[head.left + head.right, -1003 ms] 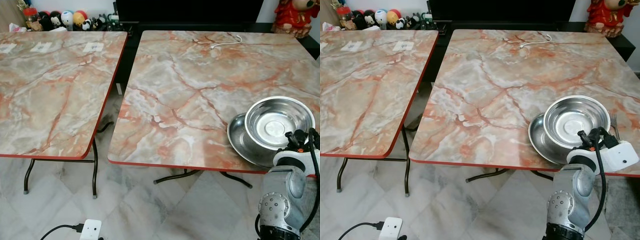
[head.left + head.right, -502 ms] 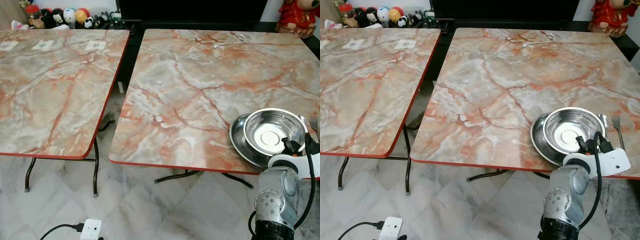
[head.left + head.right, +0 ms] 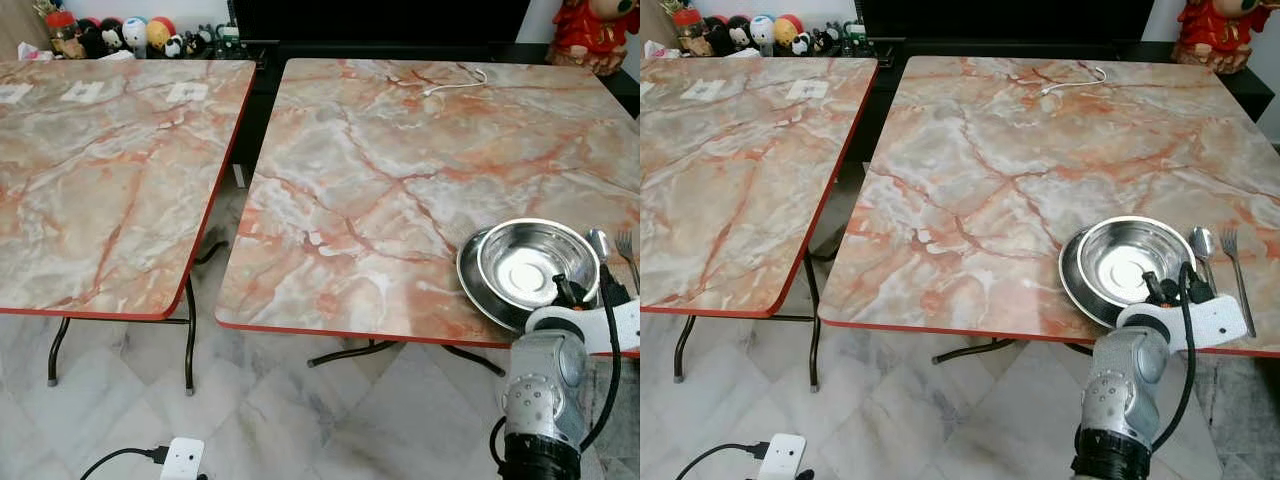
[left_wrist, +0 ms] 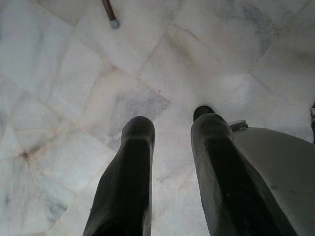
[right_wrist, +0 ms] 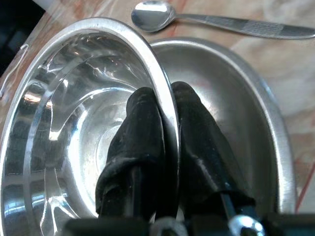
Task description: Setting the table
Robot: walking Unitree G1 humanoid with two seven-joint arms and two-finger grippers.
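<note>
A marble-patterned left table [image 3: 100, 180] stands beside the right table [image 3: 400, 180], over pale tiled floor [image 3: 250, 420]. Near the right table's front edge, the right gripper [image 5: 165, 128] pinches the steel bowl [image 3: 535, 262] rim above the plate [image 3: 1080, 285]. The fork [image 3: 1235, 275] is partly cut off. The left gripper [image 4: 170, 162] hangs released.

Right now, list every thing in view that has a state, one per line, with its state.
Steel bowl: upright, empty, held over the plate, rim pinched by the right tool.
Steel plate: flat on the right table near its front edge, under the bowl.
Spoon: lying on the table right of the bowl.
Fork: lying beside the spoon.
Right tool: shut on the bowl's rim.
Left tool: open, holding nothing, over the floor.
</note>
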